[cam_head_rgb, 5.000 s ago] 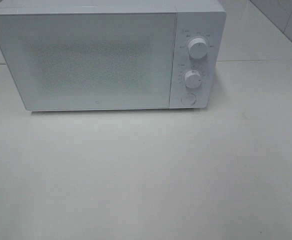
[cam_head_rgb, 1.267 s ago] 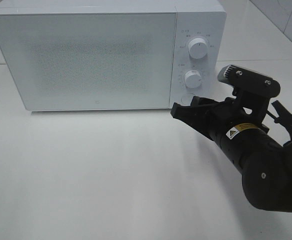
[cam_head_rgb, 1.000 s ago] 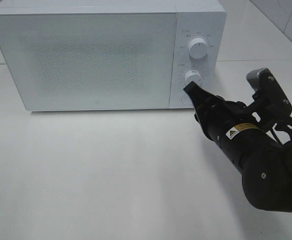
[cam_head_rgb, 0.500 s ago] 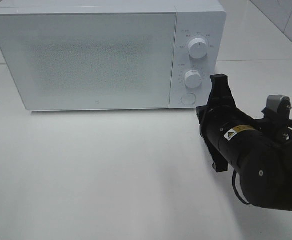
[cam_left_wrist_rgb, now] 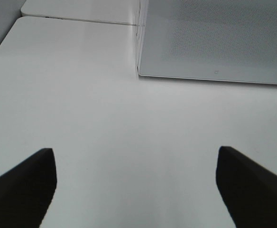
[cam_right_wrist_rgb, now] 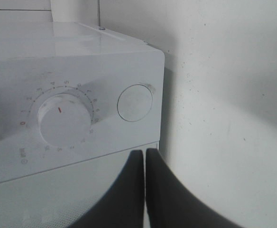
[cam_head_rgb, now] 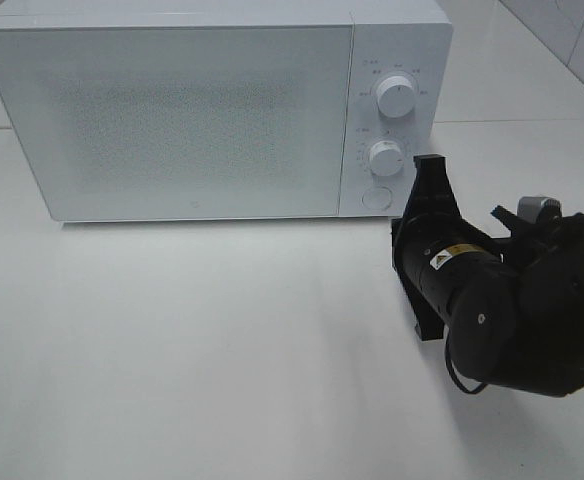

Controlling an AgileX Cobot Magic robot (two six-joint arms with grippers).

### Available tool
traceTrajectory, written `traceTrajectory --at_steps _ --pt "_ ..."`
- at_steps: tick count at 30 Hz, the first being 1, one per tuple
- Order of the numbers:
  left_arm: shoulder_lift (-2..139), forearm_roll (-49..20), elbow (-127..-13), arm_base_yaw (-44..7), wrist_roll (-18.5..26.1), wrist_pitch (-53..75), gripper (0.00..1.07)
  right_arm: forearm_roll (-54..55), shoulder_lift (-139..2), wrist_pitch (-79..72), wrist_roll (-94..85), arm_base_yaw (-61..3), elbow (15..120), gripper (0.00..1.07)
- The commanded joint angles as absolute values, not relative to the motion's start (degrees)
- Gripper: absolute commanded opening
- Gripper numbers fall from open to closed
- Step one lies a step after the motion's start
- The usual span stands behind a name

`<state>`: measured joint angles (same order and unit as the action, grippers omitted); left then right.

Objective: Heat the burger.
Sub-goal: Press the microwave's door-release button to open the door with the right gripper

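Our right fingers (cam_right_wrist_rgb: 129, 194) are pressed together, holding nothing. Their tips sit close to the microwave's (cam_head_rgb: 222, 12) control panel, near the round button (cam_right_wrist_rgb: 135, 103) and the lower knob (cam_right_wrist_rgb: 64, 121). Moments ago they pointed at that knob; since then the right arm (cam_head_rgb: 512, 310) has rolled onto its side by the oven's lower right corner. Five seconds ago no arm was in view. Our left fingers (cam_left_wrist_rgb: 20, 185) stand wide apart, empty, over the worktop (cam_left_wrist_rgb: 129, 118) before the shut door (cam_head_rgb: 172, 120). We cannot tell where the burger is.
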<state>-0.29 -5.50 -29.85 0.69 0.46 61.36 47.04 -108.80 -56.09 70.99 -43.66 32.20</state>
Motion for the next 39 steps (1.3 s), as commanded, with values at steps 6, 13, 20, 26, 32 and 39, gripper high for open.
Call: traceTrajectory --at_steps 6,13,20,26,32,39 --pt "-0.74 -5.79 -29.62 0.74 0.00 61.36 0.84 41.20 -111.61 -52.65 69.67 -38.96 37.99 0.00" --pt "-0.74 -5.79 -29.62 0.74 0.00 61.36 0.84 37.36 -114.59 -50.59 70.07 -36.78 41.42 0.00" --pt "-0.74 -5.67 -29.62 0.74 0.00 61.36 0.84 36.04 -117.51 -49.73 70.02 -35.47 44.75 0.00" --pt "-0.74 -5.61 -29.62 0.74 0.00 61.36 0.84 36.04 -119.63 -49.10 70.07 -34.78 46.70 0.00" --pt "-0.74 -5.61 -29.62 0.74 0.00 61.36 0.84 35.18 -121.01 -49.62 70.02 -33.46 48.87 0.00" --pt "-0.74 -5.61 -29.62 0.74 0.00 61.36 0.84 34.84 -122.96 -49.27 70.02 -32.83 51.17 0.00"
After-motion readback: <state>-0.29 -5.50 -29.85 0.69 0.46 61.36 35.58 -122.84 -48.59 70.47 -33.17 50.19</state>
